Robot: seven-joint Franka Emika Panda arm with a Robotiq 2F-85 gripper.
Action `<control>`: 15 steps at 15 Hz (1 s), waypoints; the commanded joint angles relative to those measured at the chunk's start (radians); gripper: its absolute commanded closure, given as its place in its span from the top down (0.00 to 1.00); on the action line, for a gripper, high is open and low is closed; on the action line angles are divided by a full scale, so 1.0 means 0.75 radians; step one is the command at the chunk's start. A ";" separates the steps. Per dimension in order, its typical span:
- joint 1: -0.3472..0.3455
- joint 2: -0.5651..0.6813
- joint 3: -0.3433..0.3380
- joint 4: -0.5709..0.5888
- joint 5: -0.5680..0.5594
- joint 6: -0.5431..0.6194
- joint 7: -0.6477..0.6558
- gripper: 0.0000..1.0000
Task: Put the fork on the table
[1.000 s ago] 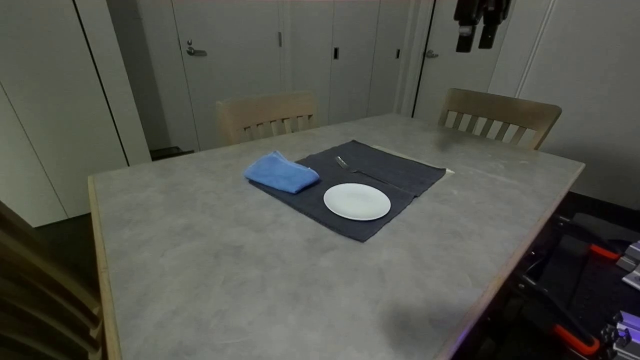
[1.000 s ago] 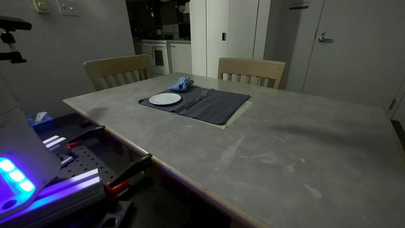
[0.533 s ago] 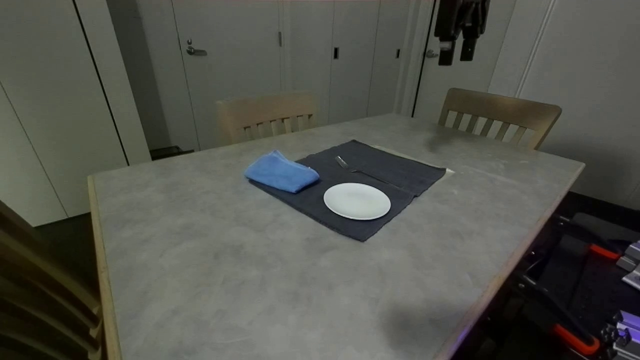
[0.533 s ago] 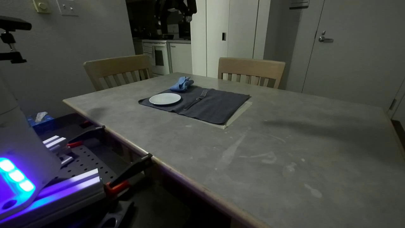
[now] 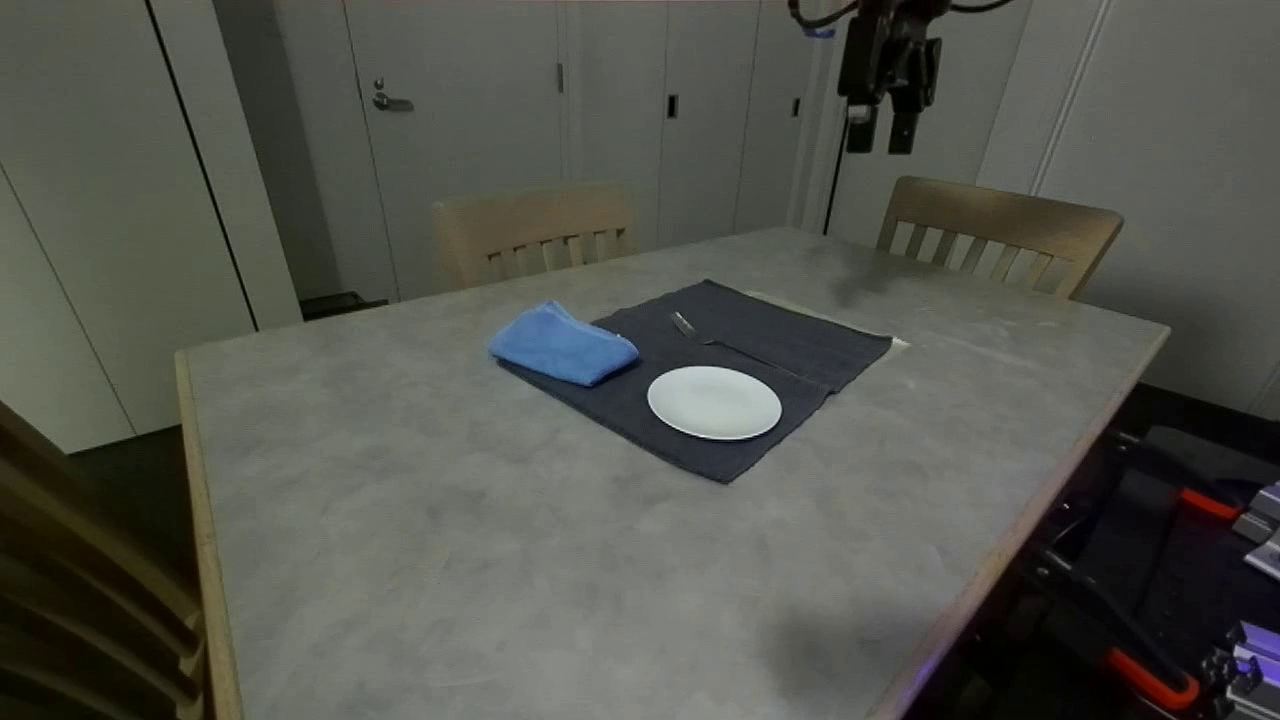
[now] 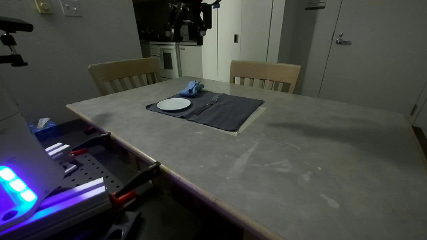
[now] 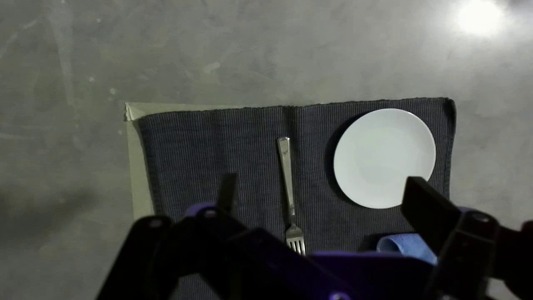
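Black gripper (image 7: 320, 184) stands wide, empty; in wrist view, slender grey metal fork (image 7: 289, 191) lies nine o'clock from round white plate (image 7: 384, 158).

In an exterior view I look slantwise down across the table (image 5: 450, 520), a door (image 5: 470, 150) at eleven o'clock; likewise in an exterior view, past the robot's base (image 6: 25, 146) at nine, a stove (image 6: 168, 61) at eleven. The wrist view looks straight down, nearer, gripper (image 7: 321, 180) in from six. All share mat (image 7: 245, 158), plate (image 7: 384, 158), fork (image 7: 287, 175).

Dim overall, glare (image 7: 481, 17) on table (image 7: 266, 58)
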 commanded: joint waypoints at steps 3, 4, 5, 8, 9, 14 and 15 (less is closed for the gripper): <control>0.002 -0.006 0.001 0.001 -0.001 -0.003 0.003 1.00; 0.002 -0.007 0.001 0.001 -0.001 -0.003 0.003 1.00; 0.002 -0.008 0.001 0.001 -0.001 -0.003 0.003 1.00; 0.008 0.070 0.014 0.036 -0.005 0.015 0.061 1.00; 0.011 0.131 0.020 0.060 0.000 0.036 0.100 1.00; 0.030 0.315 0.052 0.132 -0.012 0.130 0.170 1.00; 0.034 0.349 0.056 0.154 -0.010 0.140 0.169 1.00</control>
